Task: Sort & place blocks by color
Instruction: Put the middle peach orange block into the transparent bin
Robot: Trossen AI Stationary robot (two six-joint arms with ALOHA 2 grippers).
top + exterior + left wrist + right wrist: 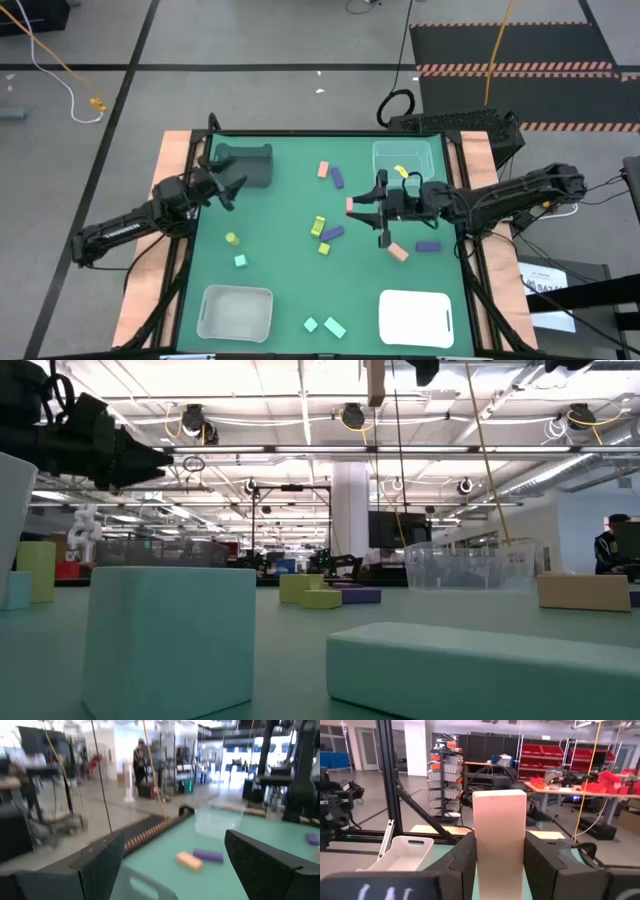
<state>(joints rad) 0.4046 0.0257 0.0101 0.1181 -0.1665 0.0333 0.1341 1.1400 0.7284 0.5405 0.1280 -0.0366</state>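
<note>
Right tool [352, 212] hangs over the middle of the green bench [270, 265], and it is clamped on a salmon pink bar [499, 840]; the right wrist view shows the bar standing upright between the two dark fingers [465, 862], squeezed on both long sides. Left tool [232, 188] waits near the far-left corner beside the dark grey bin [245, 165], jaws spread wide with nothing between them.

The step in hand, as I read it, is carrying this pink bar to whichever bin takes pink; doing it well means keeping it high enough to pass over the loose blocks, squaring up above the chosen bin, lowering inside the walls and only then letting go, so that it does not bounce out. Loose pieces lie all around: a purple bar [331, 233] and a yellow-green block [318, 226] close by, another pink block [398, 252] and a purple bar [428, 246] toward the right, mint teal blocks [335, 327] along the near edge.

Hard to make out: which bin is meant for pink, for nothing marks them; the clear bin [404, 158] seems to hold a yellow piece, partly behind the arm; the pale grey bin [236, 311] and the white bin [416, 317] show no contents I can read; the low view is mostly blocked by two teal blocks [168, 635] up close, and the held bar's lower end is cut off in the wrist view.
</note>
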